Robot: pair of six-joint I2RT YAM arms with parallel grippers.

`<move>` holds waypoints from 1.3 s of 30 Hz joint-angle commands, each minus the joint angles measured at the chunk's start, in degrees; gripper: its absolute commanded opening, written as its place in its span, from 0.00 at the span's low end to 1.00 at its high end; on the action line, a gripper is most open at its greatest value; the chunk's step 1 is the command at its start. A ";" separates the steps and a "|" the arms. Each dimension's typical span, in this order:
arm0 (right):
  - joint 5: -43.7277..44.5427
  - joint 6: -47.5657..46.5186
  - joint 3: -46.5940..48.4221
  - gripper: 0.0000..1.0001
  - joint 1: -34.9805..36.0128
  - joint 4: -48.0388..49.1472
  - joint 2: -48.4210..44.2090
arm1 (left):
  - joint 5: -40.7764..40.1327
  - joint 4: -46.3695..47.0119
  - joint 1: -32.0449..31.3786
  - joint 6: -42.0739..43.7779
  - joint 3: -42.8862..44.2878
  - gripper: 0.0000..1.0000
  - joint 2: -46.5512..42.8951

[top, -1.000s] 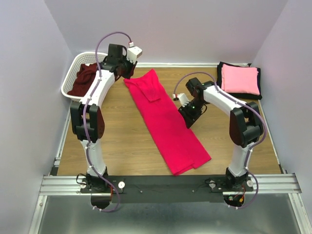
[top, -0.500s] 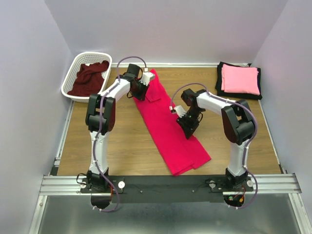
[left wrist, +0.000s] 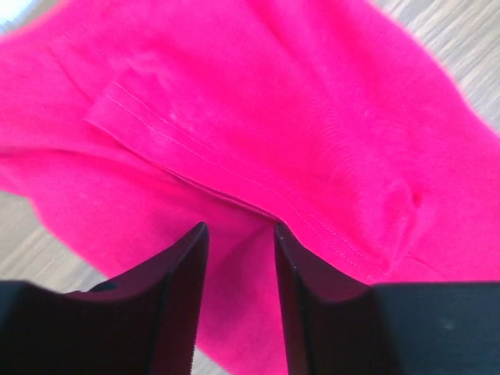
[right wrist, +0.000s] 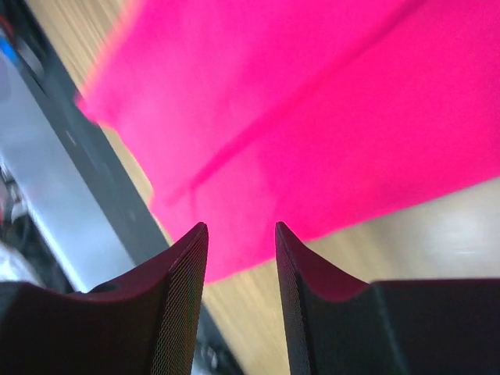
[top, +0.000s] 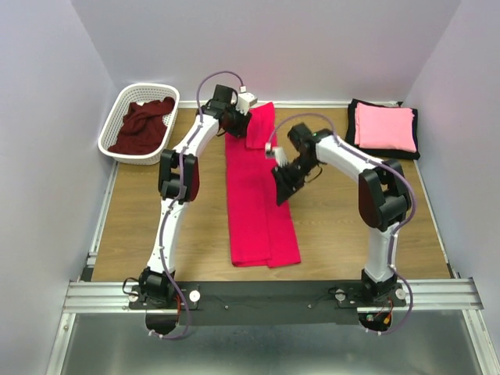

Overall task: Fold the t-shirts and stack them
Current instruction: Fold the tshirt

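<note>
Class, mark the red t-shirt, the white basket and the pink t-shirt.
red t-shirt (top: 258,211), top view, middle of the folded strip
white basket (top: 111,119), top view, left wall
pink t-shirt (top: 384,127), top view, centre of its upper face

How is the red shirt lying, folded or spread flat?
Folded lengthwise: the red shirt is a long narrow strip with doubled layers.

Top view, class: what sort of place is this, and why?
Likely a robot test cell for laundry folding: plain walls box in a wooden table, a left arm and right arm stand on a metal rail, and a red t-shirt and white basket sit on the table.
</note>
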 commanded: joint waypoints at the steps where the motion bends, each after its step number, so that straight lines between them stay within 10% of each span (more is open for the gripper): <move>1: -5.24 5.33 9.81 0.48 -4.61 5.25 1.54 | 2.27 7.37 0.50 -0.60 -4.76 0.54 -11.90; 19: 5.22 24.32 33.92 0.27 -5.23 22.39 24.57 | 15.73 12.66 1.02 -7.63 -47.22 0.35 -30.21; 39: 18.40 28.10 44.02 0.23 -6.81 28.02 38.28 | 11.42 9.49 4.89 -7.45 -28.78 0.34 -11.31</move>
